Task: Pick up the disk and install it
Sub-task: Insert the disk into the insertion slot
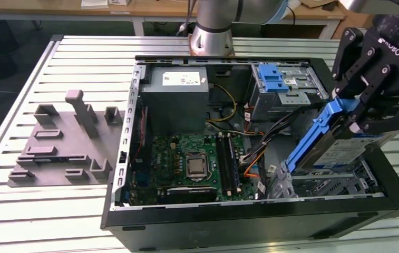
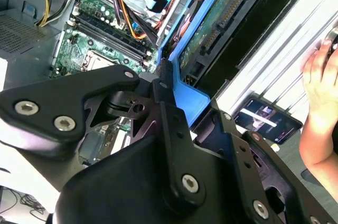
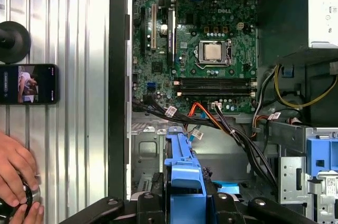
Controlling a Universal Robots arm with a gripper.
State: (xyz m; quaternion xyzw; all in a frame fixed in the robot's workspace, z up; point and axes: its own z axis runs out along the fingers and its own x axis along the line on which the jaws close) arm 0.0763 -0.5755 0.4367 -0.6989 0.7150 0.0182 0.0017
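In the exterior view the disk (image 1: 340,154), a silver-grey drive with a white-and-blue label and a blue bracket, hangs steeply tilted over the near-right corner of the open computer case (image 1: 255,219). Its lower end dips toward the metal bay (image 1: 325,185) there. My black gripper (image 1: 354,116) is shut on the disk's upper part. The second wrist view shows the disk's (image 2: 222,18) green circuit-board underside and connector beyond the gripper (image 2: 168,101). In the first wrist view the blue bracket of the disk (image 3: 182,168) sticks out from the gripper (image 3: 182,209) above the case floor.
Inside the case are a grey power-supply box (image 1: 178,100), a green motherboard (image 1: 192,161), loose cables (image 3: 222,123) and a drive cage with a blue latch (image 1: 278,83). A grey fixture plate (image 1: 62,145) lies at the exterior view's left. A phone (image 3: 29,84) and a person's hand (image 3: 15,174) are beside the case.
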